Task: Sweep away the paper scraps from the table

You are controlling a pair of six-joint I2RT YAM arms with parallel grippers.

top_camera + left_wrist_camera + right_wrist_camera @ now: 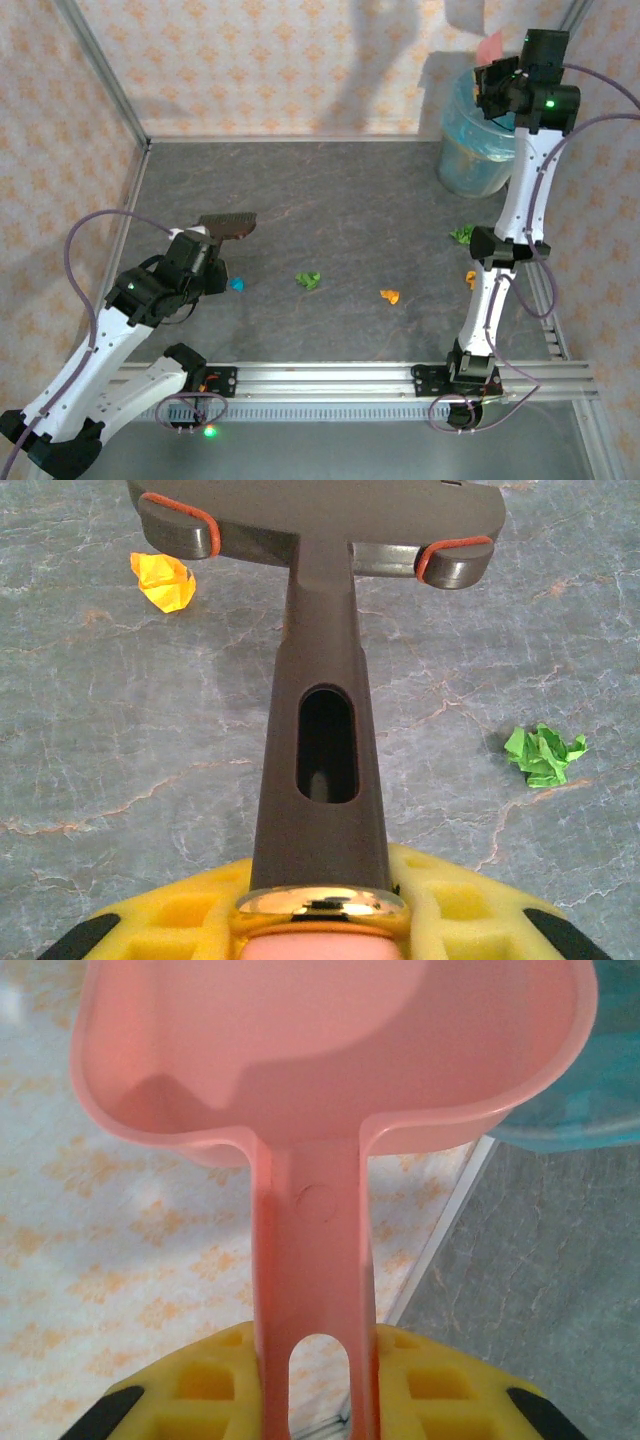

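Several paper scraps lie on the dark grey table (350, 200): a blue one (236, 284) beside my left gripper (200, 262), a green one (308, 280) and an orange one (390, 296) in the middle, and a green one (461, 235) and an orange one (471, 279) by the right arm. The left gripper (320, 910) is shut on the handle of the dark brown brush (320, 730), whose head (228, 224) points to the far side. An orange scrap (163, 580) and a green scrap (545, 755) lie ahead of it. My right gripper (320, 1380) is shut on the pink dustpan (330, 1060), raised high (490, 48) over the far right corner.
A translucent blue bin (475, 150) stands in the far right corner, under the raised dustpan; its rim (590, 1090) shows just behind the pan. Patterned beige walls and aluminium rails (400, 375) enclose the table. What shows of the pan's inside holds nothing.
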